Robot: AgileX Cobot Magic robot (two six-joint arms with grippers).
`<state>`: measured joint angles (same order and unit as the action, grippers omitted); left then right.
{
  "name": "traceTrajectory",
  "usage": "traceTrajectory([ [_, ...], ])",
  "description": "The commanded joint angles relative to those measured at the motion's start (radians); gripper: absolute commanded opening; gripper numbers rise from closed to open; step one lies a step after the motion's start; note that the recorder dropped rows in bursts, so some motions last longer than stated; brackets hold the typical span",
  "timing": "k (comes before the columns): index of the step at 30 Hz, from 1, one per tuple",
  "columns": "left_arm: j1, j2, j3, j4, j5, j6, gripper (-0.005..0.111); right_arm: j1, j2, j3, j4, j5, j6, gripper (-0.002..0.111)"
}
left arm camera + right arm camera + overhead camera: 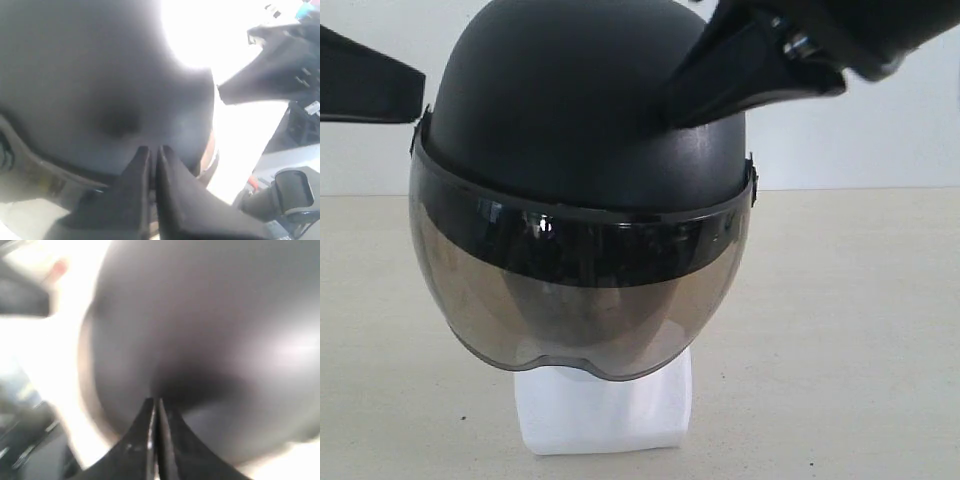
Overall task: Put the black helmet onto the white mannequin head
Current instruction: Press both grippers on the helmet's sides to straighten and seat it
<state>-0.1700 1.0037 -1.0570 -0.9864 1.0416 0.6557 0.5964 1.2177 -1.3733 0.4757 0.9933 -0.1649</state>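
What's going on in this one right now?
The black helmet sits over the white mannequin head on the table. Its visor is down across the face, and only the bottom of the neck shows below. The left hand and the right hand are both shut and hold nothing. Each has its tip against the helmet's shell, one on either side, apparently steadying or nudging it into place.

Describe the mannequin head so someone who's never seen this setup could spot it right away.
On the beige table stands one black helmet with a smoky visor. The white mannequin head is inside it: a face shows dimly through the visor, and the blocky neck base below is the table's only white thing.
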Motion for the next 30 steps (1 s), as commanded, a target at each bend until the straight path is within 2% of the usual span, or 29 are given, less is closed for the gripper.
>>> traceTrajectory([
  [1,-0.003,-0.068,-0.027,0.045,-0.004,-0.06,0.004,-0.008,-0.103,-0.01,-0.216,-0.012,0.158,0.0],
  [4,-0.003,-0.09,-0.027,0.186,-0.084,-0.162,0.004,-0.008,-0.13,-0.01,-0.406,0.032,0.253,0.0],
  [7,-0.003,-0.058,-0.027,0.26,-0.111,-0.211,0.004,-0.008,-0.104,0.018,-0.485,0.017,0.312,0.0],
  [13,-0.003,0.082,-0.027,0.277,-0.146,-0.192,0.004,-0.008,-0.01,0.14,-0.485,-0.092,0.379,0.0],
  [21,-0.003,0.188,-0.027,0.316,-0.163,-0.183,0.004,-0.008,0.021,0.14,-0.455,-0.176,0.387,0.0],
  [30,-0.003,0.204,-0.027,0.318,-0.2,-0.164,0.004,-0.008,0.021,0.134,-0.321,-0.234,0.317,0.0],
])
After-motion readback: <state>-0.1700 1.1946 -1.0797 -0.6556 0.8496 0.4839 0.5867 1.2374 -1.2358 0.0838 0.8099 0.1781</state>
